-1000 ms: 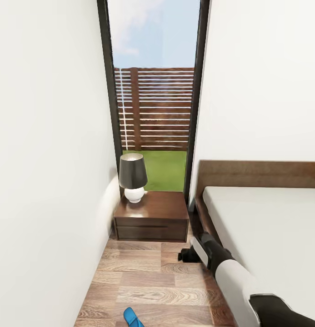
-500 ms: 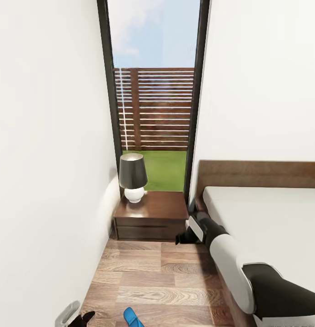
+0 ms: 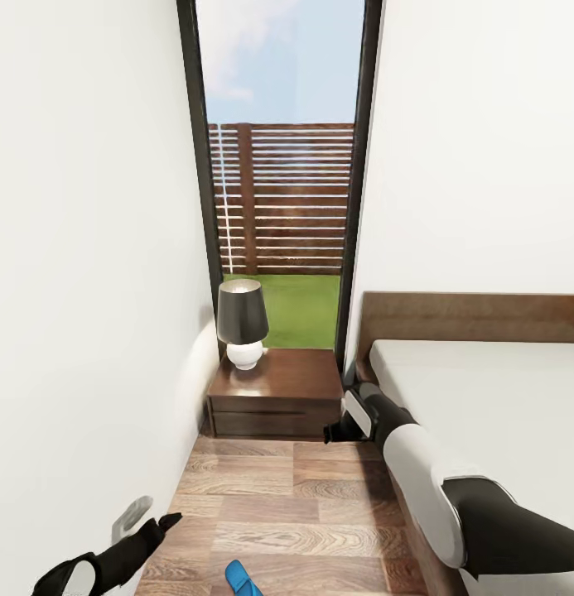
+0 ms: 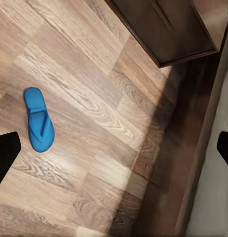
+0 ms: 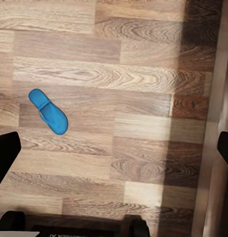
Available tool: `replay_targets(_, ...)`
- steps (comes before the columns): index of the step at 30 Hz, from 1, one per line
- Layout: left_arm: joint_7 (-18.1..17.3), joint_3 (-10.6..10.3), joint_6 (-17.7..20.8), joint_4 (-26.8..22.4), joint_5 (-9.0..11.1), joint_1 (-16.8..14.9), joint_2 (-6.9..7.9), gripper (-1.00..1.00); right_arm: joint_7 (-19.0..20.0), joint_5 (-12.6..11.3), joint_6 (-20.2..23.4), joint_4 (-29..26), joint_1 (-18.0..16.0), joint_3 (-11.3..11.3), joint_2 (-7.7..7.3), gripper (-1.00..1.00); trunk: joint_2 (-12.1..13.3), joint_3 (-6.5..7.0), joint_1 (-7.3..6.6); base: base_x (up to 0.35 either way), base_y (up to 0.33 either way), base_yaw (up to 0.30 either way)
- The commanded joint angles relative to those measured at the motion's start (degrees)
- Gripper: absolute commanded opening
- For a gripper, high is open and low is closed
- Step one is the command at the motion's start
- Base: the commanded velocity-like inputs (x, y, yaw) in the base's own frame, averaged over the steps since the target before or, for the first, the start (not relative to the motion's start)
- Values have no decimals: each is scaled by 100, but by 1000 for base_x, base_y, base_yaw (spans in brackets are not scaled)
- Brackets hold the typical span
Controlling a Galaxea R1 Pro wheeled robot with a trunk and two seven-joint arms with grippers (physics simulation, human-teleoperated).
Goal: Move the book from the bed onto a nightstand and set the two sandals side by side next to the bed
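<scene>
Presently: nightstand (image 3: 274, 387) bare of book; one sandal (image 4: 38, 120) on floor below left claw (image 3: 150, 517); both claws open, empty. Right claw (image 3: 340, 426) near bed (image 3: 485, 397). Nothing visibly done.

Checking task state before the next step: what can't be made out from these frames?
- Sandal: cut off by the head view's bottom edge; whole in the left wrist view.
- Bed: runs past the head view's right edge, and the right arm covers its near corner, so whether a book lies there is unknown.
- Right gripper: seen end-on in the head view, opening unclear there.
- Nightstand: cropped by the frame edge in the left wrist view.
</scene>
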Motion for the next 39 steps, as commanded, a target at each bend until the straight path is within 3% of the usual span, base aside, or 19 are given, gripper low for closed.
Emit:
replay_targets(1,-23,15,116,-46,10,-10,-4,100,-47,-34,15,-9,-3,-8,1,100,-4,-7,0,0,0,0)
replay_targets(9,-76,12,393,-191,34,-27,11,100,-62,-15,-8,11,-6,-18,9,100,-4,-11,0,0,0,27)
replay_targets(30,-105,-16,438,-36,38,-31,-53,100,-67,-44,-69,44,-5,-22,28,100,-4,-83,0,0,0,213)
replay_targets(34,-140,-22,452,-35,39,-31,-147,100,-67,-56,-114,57,-5,-12,38,100,-4,-102,0,0,0,234)
replay_targets(39,-294,-33,465,-30,36,-31,-224,100,-67,-67,-139,107,-6,-6,46,100,-204,-216,110,0,0,234)
